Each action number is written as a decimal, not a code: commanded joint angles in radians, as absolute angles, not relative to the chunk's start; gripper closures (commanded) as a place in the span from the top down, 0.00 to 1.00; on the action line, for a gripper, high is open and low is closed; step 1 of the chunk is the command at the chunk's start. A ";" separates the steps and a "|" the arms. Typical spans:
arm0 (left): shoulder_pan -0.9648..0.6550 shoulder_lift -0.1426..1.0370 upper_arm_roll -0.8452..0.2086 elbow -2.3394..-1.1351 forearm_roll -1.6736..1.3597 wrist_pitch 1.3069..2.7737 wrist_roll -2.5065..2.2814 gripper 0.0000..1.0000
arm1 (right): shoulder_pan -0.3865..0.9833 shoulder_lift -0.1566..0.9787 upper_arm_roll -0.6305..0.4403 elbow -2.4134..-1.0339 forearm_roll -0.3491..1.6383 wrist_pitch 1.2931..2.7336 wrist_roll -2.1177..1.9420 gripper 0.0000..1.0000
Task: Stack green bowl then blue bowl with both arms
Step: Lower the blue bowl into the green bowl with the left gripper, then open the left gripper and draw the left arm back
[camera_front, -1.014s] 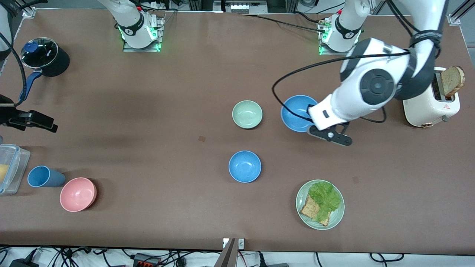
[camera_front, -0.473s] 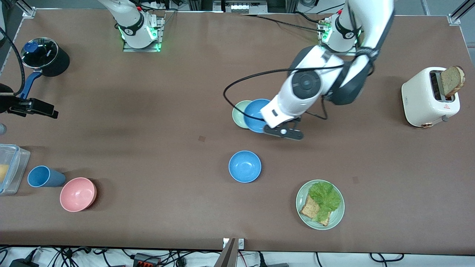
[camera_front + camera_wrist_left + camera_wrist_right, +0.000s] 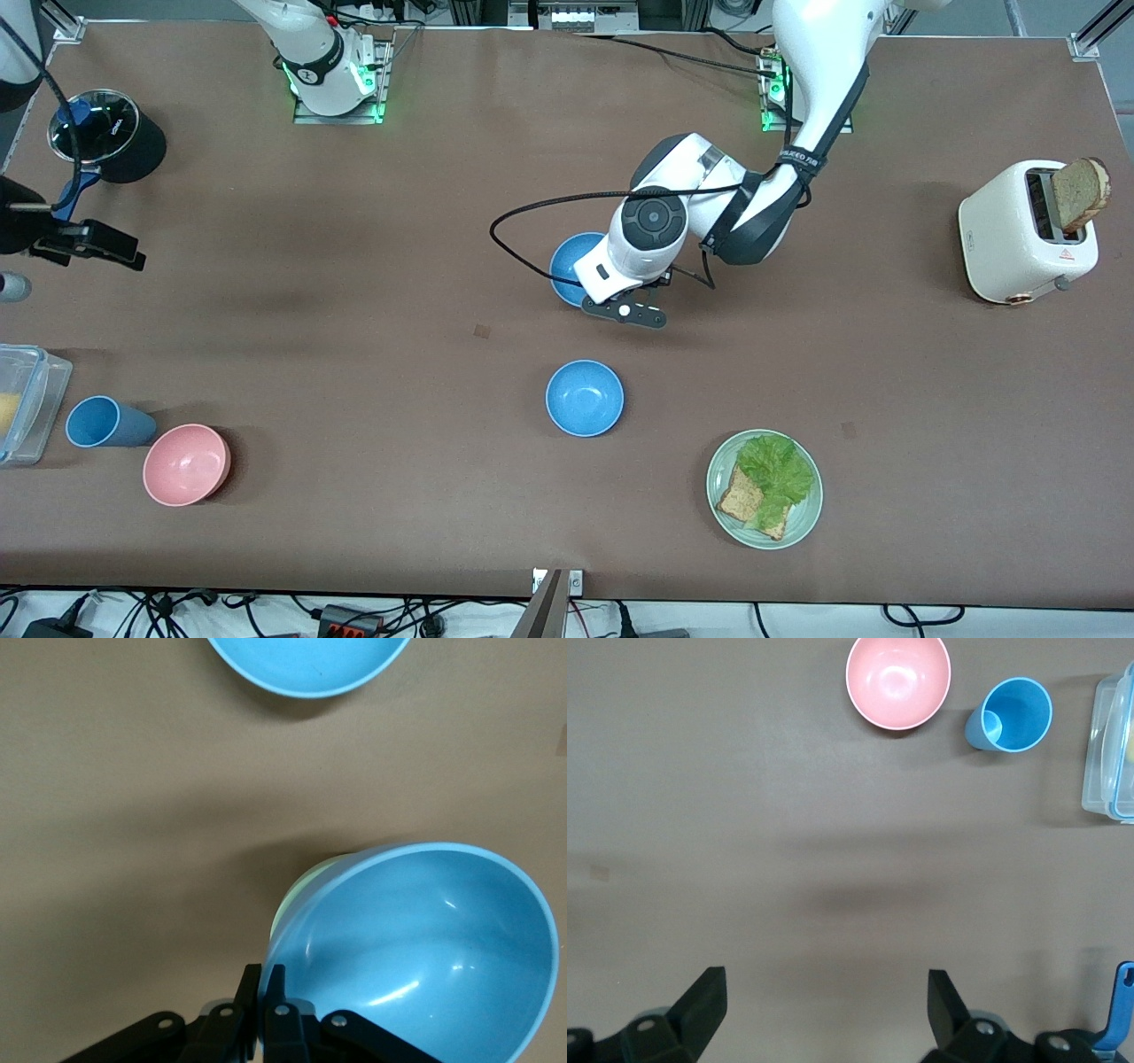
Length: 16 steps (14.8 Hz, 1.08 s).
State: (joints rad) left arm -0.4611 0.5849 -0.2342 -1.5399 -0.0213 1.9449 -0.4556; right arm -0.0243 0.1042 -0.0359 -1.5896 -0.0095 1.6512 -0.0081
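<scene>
Left wrist view: left claw (image 3: 263,981) clamped on blue bowl (image 3: 425,948), green bowl (image 3: 301,895) mostly hidden.

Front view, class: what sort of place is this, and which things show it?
Probably a robotics lab staged as a kitchen: arms bolted to a brown table, loose cables along its edge, and props such as a toaster and a plate of lettuce and toast.

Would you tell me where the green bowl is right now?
The green bowl sits mid-table, almost covered by the blue bowl that the left gripper holds over it; only a sliver of its rim shows in the left wrist view.
</scene>
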 commanded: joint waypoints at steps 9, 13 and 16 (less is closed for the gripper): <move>-0.503 0.624 -0.221 -1.551 -0.026 1.930 -0.446 0.06 | -0.029 0.011 -0.021 -1.689 -0.028 1.655 -0.021 1.00; -0.488 0.615 -0.221 -1.548 -0.028 1.924 -0.459 0.45 | -0.032 0.011 -0.026 -1.689 -0.020 1.660 -0.020 1.00; -0.439 0.569 -0.224 -1.539 -0.041 1.864 -0.450 0.49 | -0.032 0.009 -0.028 -1.689 -0.020 1.660 -0.020 1.00</move>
State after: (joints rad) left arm -0.4744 0.6205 -0.2263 -1.5430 -0.0213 1.9262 -0.4564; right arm -0.0245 0.0305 -0.0315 -1.6774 -0.0100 1.6570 -0.0091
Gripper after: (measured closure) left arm 0.542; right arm 0.000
